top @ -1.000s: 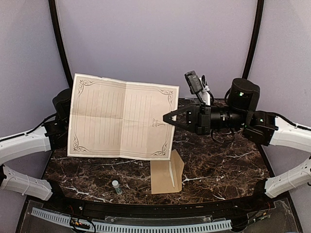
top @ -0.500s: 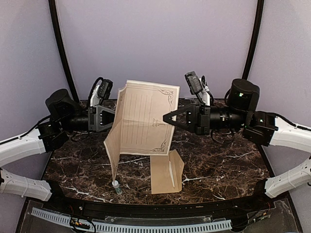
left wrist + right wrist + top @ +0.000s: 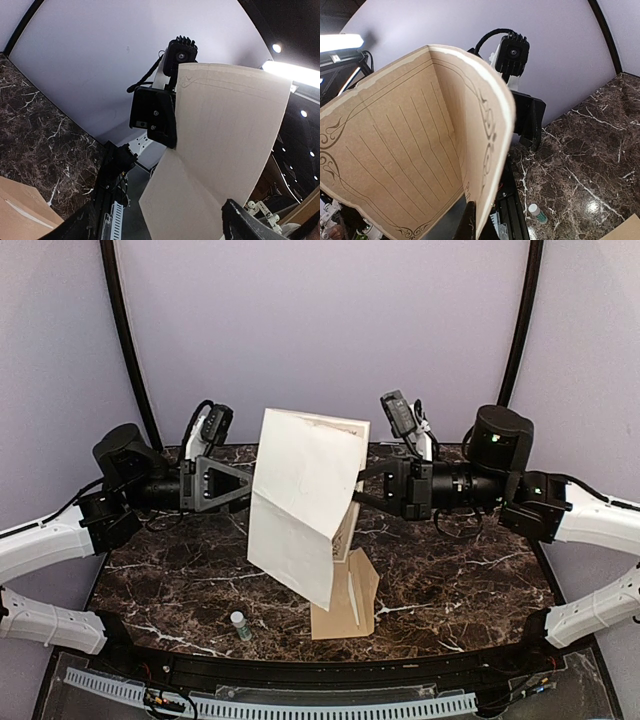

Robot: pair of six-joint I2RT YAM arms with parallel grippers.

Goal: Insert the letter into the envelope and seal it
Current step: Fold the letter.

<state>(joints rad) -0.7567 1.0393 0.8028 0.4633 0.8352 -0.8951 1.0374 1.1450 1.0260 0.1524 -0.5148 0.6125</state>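
Paper hangs in mid-air above the tabletop (image 3: 450, 570), between the two arms. It is the letter (image 3: 300, 500), pinched at its right edge by the right jaws, which are closed tight on it. From above it shows its plain white back. It is folded along a slanting crease, so that one panel drops to a point low down over the envelope (image 3: 345, 625); whether that point touches the envelope cannot be told.

In the left wrist view the letter (image 3: 225, 145) is pale. Faint ruled lines and a scroll corner show through from the other side, the crease runs across the sheet, and the right arm (image 3: 150, 112) is clamped on its left edge. In the right wrist view the letter (image 3: 395, 150) turns its printed face. That face is tan, with brown ruled lines, ornate scroll corners and a cream margin, and it curls round like a half-open book.

On the other side the left jaws stand wide apart, just beside the letter's left edge, holding nothing. The envelope is kraft brown and lies on the tabletop near the front edge, with one part of it standing up at a tilt. A small bottle (image 3: 239, 625) stands to its left.
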